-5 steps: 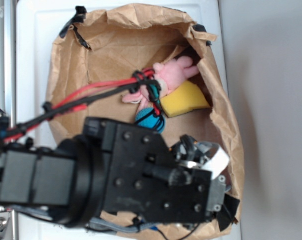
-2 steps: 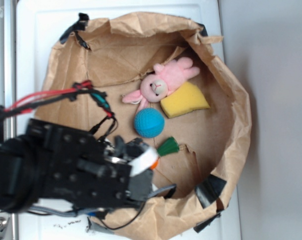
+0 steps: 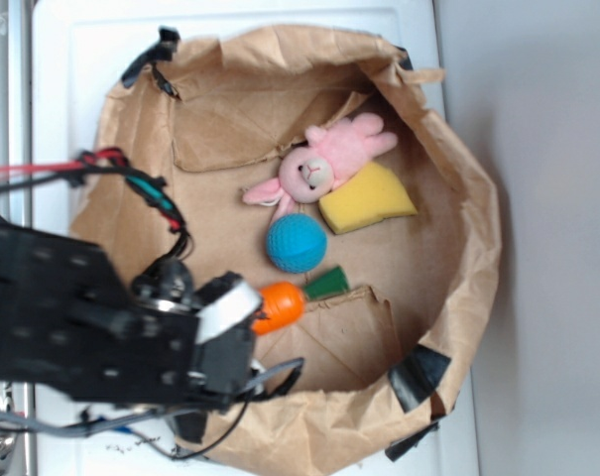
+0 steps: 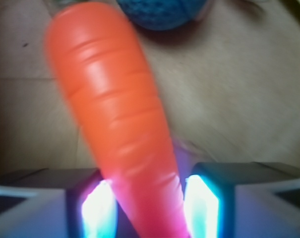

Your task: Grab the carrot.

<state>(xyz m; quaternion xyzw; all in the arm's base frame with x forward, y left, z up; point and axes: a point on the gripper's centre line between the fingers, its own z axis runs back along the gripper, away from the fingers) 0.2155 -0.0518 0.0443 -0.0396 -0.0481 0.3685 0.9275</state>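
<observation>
Carrot point(image 4: 121, 116) thin end pinched in gripper point(image 4: 150, 206), long axis straight ahead, thick end toward blue ball point(image 4: 162, 12)

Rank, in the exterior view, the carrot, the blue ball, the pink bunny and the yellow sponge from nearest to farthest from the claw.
1. Carrot, narrow end between the claw's pads.
2. Blue ball, just beyond the carrot.
3. Pink bunny and yellow sponge, past the ball: too close to call.
</observation>
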